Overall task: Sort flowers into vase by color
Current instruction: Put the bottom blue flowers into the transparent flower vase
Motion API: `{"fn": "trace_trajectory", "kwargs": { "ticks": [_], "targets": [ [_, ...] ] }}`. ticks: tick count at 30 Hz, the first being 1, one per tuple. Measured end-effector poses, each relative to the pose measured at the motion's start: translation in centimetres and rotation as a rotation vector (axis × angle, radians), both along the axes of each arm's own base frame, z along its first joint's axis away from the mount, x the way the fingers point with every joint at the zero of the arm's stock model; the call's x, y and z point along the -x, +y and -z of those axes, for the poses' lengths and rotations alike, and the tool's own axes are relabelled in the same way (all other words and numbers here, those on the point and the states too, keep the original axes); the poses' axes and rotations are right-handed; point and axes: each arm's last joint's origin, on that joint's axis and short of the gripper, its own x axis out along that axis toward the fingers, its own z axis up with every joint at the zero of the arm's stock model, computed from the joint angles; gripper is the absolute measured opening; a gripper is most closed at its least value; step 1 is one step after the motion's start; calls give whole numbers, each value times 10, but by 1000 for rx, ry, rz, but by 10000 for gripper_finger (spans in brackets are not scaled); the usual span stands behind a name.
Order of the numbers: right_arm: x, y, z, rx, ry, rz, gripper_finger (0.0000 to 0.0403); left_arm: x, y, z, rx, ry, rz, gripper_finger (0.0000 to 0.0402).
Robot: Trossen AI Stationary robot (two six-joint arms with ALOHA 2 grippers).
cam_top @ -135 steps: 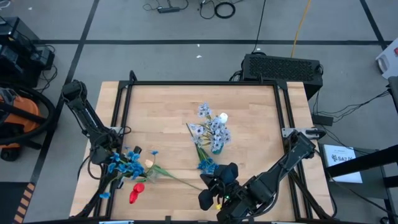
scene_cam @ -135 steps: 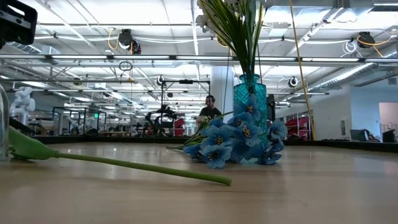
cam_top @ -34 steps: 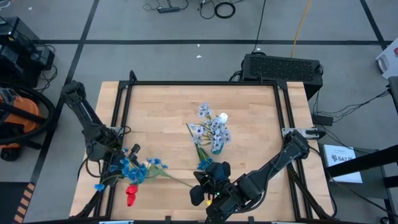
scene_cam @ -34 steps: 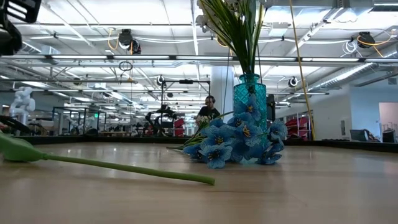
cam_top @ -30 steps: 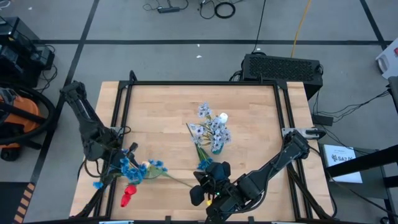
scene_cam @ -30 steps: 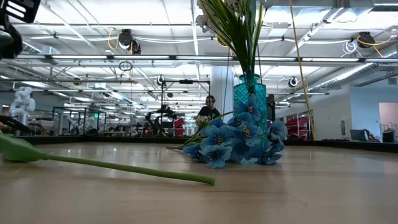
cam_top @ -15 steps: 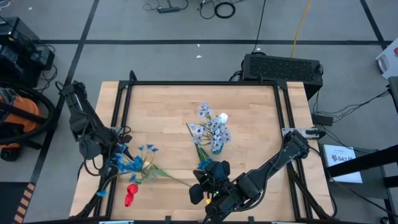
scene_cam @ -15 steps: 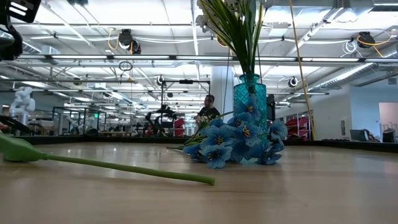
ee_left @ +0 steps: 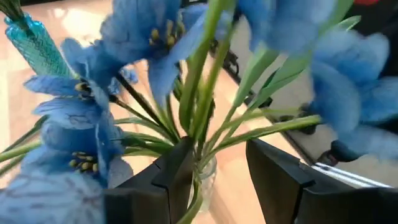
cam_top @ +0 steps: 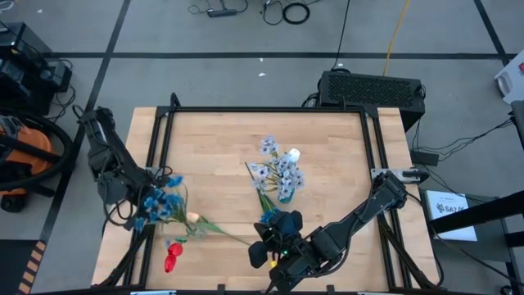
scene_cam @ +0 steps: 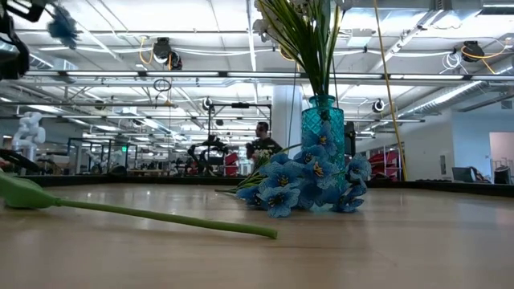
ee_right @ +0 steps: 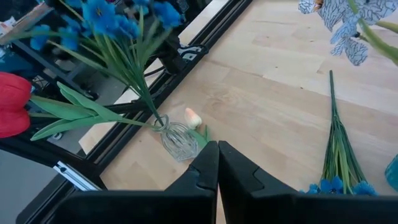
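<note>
Apparently bright blue spray point(ee_left: 205, 81) stems between left end effector point(ee_left: 217, 171) fingers.

Light wood table point(cam_top: 327, 156) with smooth satin finish and visible plank seams, matt black metal frame point(cam_top: 262, 110), teal ribbed glass vase point(scene_cam: 323, 120), glossy, clear textured glass vase point(ee_right: 176, 141), matt fabric-like blue flower petals point(ee_left: 93, 93), smooth green plastic stems point(scene_cam: 161, 214), matt dark plastic gripper fingers point(ee_left: 277, 177).
</note>
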Motion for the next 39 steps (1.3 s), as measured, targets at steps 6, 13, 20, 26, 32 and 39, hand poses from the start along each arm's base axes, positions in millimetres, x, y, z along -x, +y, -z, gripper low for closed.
{"fn": "trace_trajectory", "kwargs": {
  "ticks": [6,13,20,26,32,39],
  "targets": [
    [-2,-3,0,6,4,3,0,-10,-17,32,20,3,46,155],
    [-4,-7,0,22,12,2,0,-8,-19,38,77,144,49,154],
    [-7,-11,0,25,12,10,0,-13,-25,23,131,-46,107,151],
    [-8,-11,0,24,11,11,0,-13,-25,21,93,-100,138,84],
    [-8,-11,0,25,11,11,0,-14,-26,21,98,-104,138,37],
    [-8,-11,0,45,23,-3,0,-13,-25,23,79,-88,138,34]
  ]
}}
